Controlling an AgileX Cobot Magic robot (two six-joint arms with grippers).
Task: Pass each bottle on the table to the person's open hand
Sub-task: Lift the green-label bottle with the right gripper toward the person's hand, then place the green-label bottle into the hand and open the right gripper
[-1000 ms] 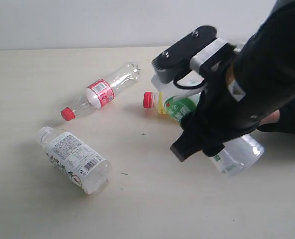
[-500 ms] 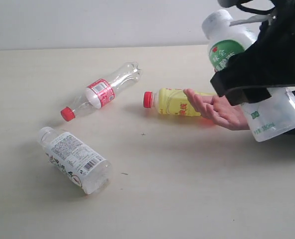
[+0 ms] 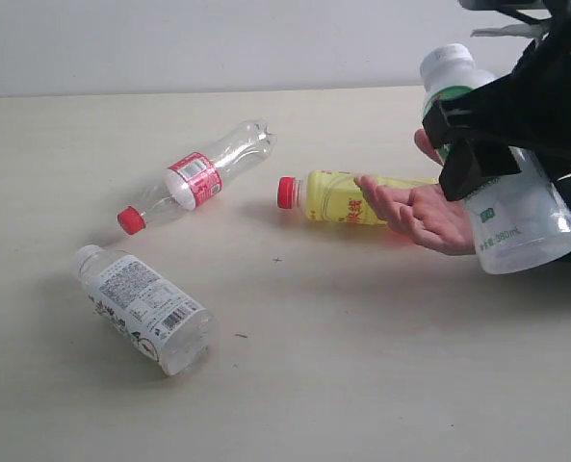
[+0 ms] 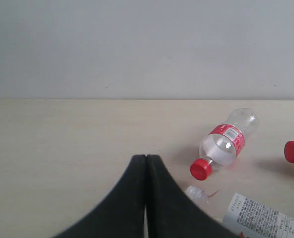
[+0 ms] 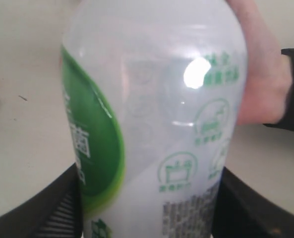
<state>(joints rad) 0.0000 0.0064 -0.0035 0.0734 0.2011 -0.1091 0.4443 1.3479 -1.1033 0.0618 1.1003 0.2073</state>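
Right gripper [image 3: 480,154]: clenched across the middle of the green-labelled bottle [image 3: 518,219], one black finger on each side. That bottle hangs tilted at the right edge of the table [image 3: 362,375], white cap uppermost, directly over the person's open hand [image 3: 418,214], which is palm up. Contact between bottle and palm cannot be determined.

Left gripper [image 4: 146,159]: fingers pressed fully together, nothing between them, held above the table.

Three bottles lie on their sides:
- Yellow bottle [image 3: 335,197]: right of centre, red cap pointing to the left edge, base hidden behind the hand's fingertips.
- Slim bottle [image 3: 196,178]: left of centre, red cap toward the near-left corner.
- White-labelled bottle [image 3: 145,310]: toward the near-left corner.
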